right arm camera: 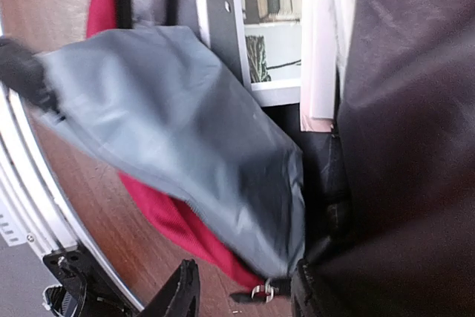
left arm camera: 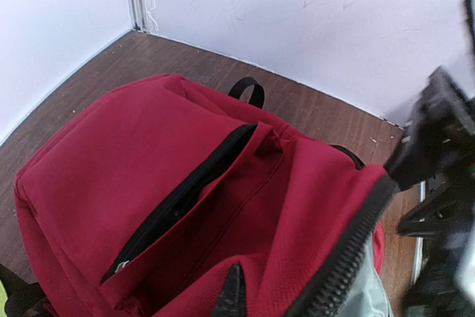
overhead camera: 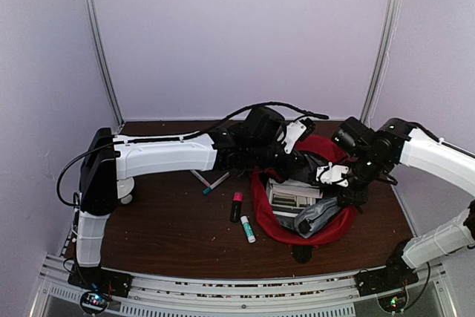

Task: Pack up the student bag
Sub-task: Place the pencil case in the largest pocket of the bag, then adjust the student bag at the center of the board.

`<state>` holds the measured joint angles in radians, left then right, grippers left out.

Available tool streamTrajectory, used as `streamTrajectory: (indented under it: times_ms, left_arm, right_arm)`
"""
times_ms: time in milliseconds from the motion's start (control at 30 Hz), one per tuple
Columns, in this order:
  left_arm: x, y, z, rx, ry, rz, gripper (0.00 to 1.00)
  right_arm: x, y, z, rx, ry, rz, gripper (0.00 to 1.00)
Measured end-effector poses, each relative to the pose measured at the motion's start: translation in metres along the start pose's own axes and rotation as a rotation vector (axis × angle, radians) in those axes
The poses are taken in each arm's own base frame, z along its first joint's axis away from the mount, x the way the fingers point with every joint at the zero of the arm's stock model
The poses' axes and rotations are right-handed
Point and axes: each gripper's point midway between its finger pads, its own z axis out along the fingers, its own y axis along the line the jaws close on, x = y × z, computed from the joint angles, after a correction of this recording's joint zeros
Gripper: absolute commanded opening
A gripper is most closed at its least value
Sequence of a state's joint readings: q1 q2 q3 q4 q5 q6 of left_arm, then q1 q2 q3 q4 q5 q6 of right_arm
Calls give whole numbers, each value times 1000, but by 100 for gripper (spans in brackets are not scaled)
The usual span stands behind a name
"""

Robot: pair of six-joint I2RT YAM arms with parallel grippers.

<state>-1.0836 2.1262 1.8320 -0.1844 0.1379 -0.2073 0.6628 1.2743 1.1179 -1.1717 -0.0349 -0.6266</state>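
Jaws of the left gripper (left arm camera: 231, 298) are pressed together on a fold of red fabric at the far rim of the student bag (overhead camera: 261, 202). Only one dark fingertip shows in the wrist view, sunk in the cloth. Those of the right gripper (right arm camera: 241, 287) stand spread, with a grey pouch (right arm camera: 171, 124) just ahead of them and a small metal zipper pull in the gap - nothing is pinched.

The bag lies right of the table's centre, between the two grippers, with its mouth gaping upward. It is red fabric with a black zipper along the opening. A slanted front pocket is unzipped, and a black loop sits at the far end. Inside lies a white printed book or box (overhead camera: 289, 197). The pouch slumps over the near right rim, partly in the bag.

Outward, the bag's near rim sits close to the metal rail (overhead camera: 223, 283) at the front, and the table's right edge is near. On the left the brown table (overhead camera: 163, 228) shows mostly bare wood, with a white round object by the left arm - a pink-capped marker (overhead camera: 236, 206), a green-capped glue stick (overhead camera: 247, 229) and two pens (overhead camera: 211, 182) lie just beside the bag.
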Motion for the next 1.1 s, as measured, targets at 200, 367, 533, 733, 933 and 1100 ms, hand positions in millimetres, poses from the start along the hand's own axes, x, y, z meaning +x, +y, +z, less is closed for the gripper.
streamTrajectory:
  times_ms: [200,367,533,733,933,1100]
  left_arm:
    - [-5,7,-2,-9,-11,-15,0]
    - [-6,9,-2,-11,-13,-22,0]
    - [-12,8,-4,-7,-19,-27,0]
    - [-15,8,-5,-5,-25,-32,0]
    - [-15,8,-4,-5,-23,-34,0]
    - [-14,8,-4,-5,-23,-36,0]
  right_arm:
    - [8,19,-18,-23,-68,-110,23]
    - [18,46,1,-106,-38,-238,25]
    - [8,49,6,-96,-62,-322,30]
    - [-1,45,23,-80,-49,-387,34]
    - [0,46,40,-85,-8,-429,39]
    - [2,45,52,-61,23,-452,38]
